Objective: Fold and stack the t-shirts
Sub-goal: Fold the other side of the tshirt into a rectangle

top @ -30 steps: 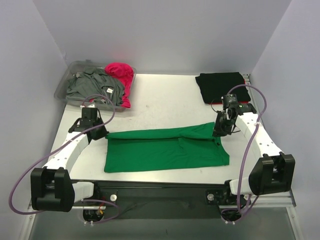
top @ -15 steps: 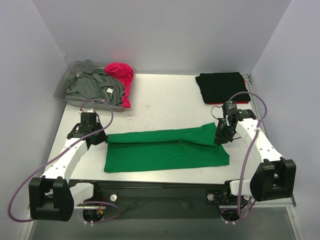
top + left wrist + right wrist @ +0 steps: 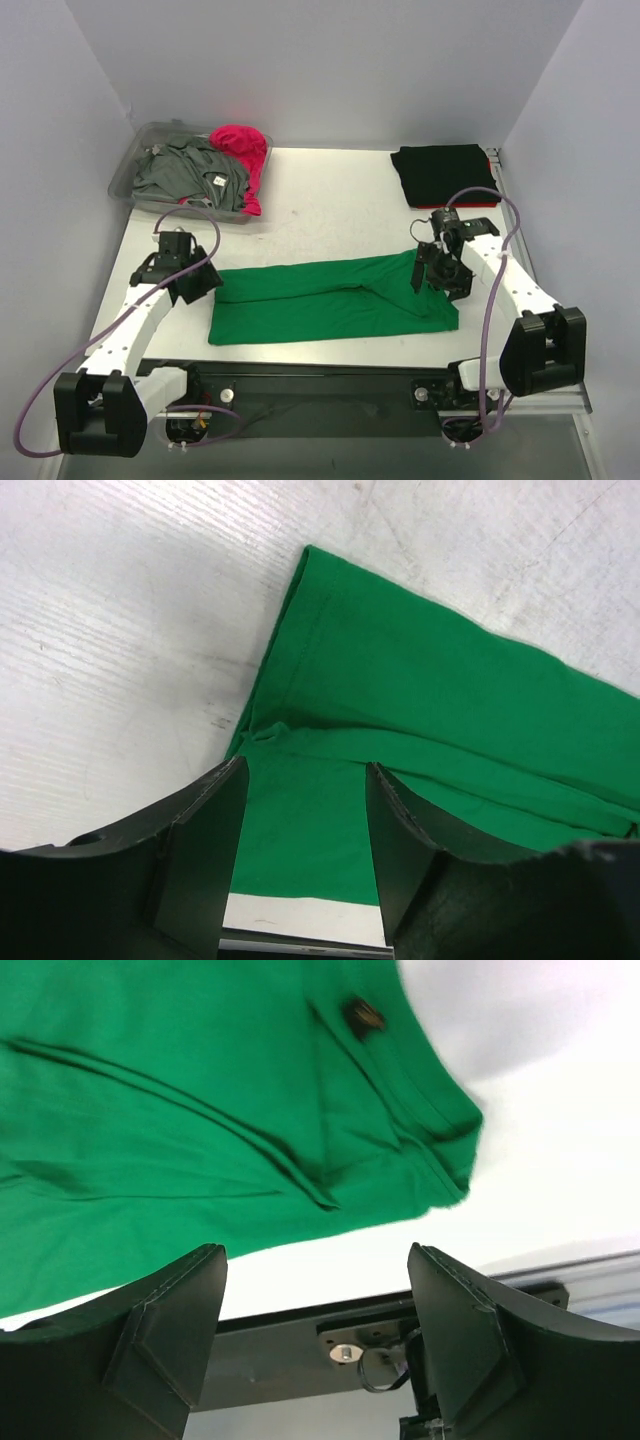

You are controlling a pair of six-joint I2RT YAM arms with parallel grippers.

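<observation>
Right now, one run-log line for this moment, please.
green t-shirt: long folded strip | left gripper: open, over its left end | right gripper: open, over its right end | black t-shirt: folded, far right

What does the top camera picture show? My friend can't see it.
A bright green cloth t-shirt, folded into a long strip, lies on a white table, with the left tool and right tool open over its ends. A folded black t-shirt sits far right; a clear plastic bin far left holds a grey t-shirt and a pink t-shirt.
</observation>
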